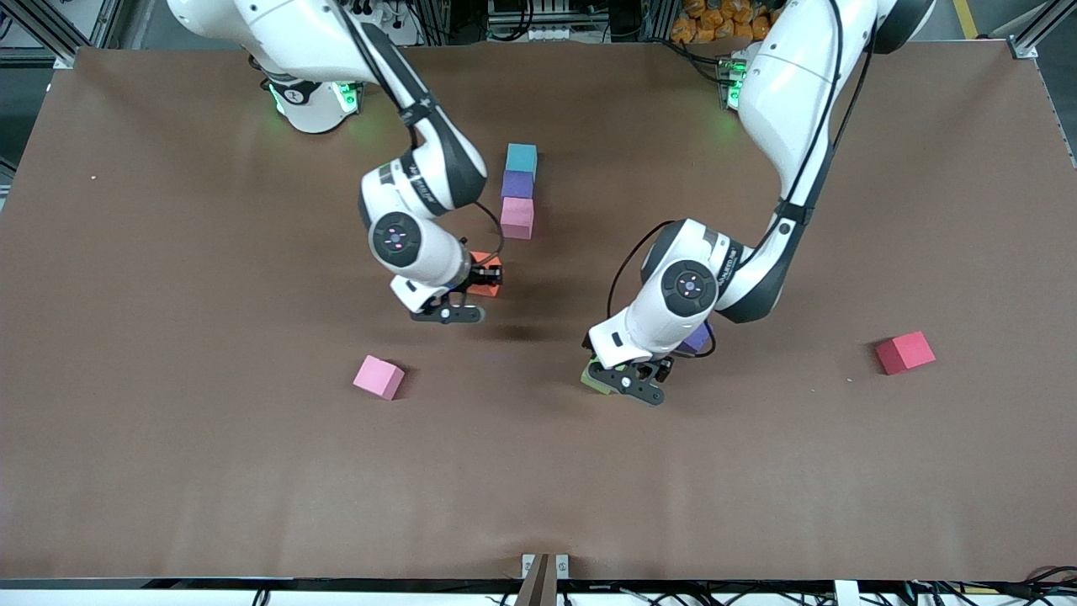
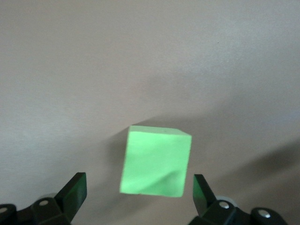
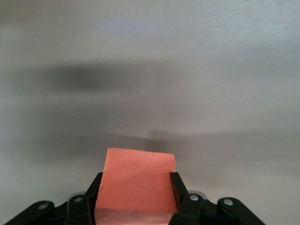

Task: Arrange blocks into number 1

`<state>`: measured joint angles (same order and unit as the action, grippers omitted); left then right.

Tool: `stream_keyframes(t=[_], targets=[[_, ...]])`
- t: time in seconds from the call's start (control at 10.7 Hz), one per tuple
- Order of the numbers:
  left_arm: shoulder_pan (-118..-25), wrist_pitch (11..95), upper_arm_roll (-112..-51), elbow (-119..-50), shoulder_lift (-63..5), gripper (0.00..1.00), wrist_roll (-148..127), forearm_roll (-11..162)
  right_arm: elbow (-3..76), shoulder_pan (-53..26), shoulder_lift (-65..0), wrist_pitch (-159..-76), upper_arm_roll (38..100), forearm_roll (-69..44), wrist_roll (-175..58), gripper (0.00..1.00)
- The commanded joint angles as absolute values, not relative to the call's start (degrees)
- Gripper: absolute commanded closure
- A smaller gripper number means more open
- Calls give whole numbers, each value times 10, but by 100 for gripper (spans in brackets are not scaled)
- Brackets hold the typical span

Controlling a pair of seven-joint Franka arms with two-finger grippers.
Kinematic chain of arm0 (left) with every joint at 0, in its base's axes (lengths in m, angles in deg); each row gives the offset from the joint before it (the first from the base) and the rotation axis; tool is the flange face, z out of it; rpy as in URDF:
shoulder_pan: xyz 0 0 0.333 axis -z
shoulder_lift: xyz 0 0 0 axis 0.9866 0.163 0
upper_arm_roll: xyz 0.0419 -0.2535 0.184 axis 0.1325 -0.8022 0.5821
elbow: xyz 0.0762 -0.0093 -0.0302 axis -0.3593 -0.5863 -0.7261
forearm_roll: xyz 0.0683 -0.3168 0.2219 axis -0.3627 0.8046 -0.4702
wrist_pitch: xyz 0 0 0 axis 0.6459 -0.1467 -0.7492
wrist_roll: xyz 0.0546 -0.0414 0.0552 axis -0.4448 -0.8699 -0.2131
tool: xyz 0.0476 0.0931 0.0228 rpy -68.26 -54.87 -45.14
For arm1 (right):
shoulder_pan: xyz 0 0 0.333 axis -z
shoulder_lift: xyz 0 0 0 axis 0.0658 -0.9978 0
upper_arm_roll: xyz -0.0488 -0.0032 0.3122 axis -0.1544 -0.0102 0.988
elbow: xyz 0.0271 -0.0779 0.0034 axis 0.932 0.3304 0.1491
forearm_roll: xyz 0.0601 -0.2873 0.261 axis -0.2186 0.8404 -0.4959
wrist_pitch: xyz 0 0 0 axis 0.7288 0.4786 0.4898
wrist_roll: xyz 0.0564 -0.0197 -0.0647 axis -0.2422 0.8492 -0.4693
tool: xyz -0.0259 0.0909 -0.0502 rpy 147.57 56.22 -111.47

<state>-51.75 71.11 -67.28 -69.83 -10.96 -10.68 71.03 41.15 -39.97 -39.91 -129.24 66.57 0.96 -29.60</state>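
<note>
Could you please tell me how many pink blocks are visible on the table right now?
2. One pink block ends the light blue-purple-pink row, nearest the front camera. The other pink block lies alone, nearer the front camera, toward the right arm's end. The arms may hide more.

Blocks: light blue [image 1: 522, 157], purple [image 1: 517, 184], pink [image 1: 517, 217], orange [image 3: 136, 180], green [image 2: 156, 161], red [image 1: 904, 352].

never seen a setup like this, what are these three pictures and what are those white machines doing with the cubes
Two white robot arms work at a brown table. The big picture looks down from across the table; the other two come from cameras on each arm's wrist. The right gripper is shut on an orange block. The left gripper is open above a green block. A blue block, purple block and pink block form a line. Another pink block and a red block lie loose, and a second purple one peeks out under the left arm.
</note>
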Motion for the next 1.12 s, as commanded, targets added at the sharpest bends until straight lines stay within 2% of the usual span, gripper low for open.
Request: stream_keyframes(t=[0.0, 0.56, 0.65, 0.75, 0.84, 1.03], targets=[[-484, 721, -647, -672, -83, 0, -67, 709, 389, -427, -419, -1284, 653, 16, -298, 40], [-481, 782, -641, -671, -54, 0, -67, 709, 381, -486, -433, -1290, 649, 17, -287, 41], [-481, 783, -641, -671, -54, 4, -69, 708, 382, -493, -434, -1292, 649, 17, -286, 41], [-480, 786, -641, -672, -54, 61, -69, 706, 383, -495, -434, -1292, 649, 18, -286, 41], [-482, 786, -640, -672, -60, 100, -73, 706, 389, -498, -434, -1292, 649, 18, -286, 41], [-513, 780, -640, -678, -96, 100, -86, 702, 417, -512, -431, -1308, 649, 18, -286, 40]])
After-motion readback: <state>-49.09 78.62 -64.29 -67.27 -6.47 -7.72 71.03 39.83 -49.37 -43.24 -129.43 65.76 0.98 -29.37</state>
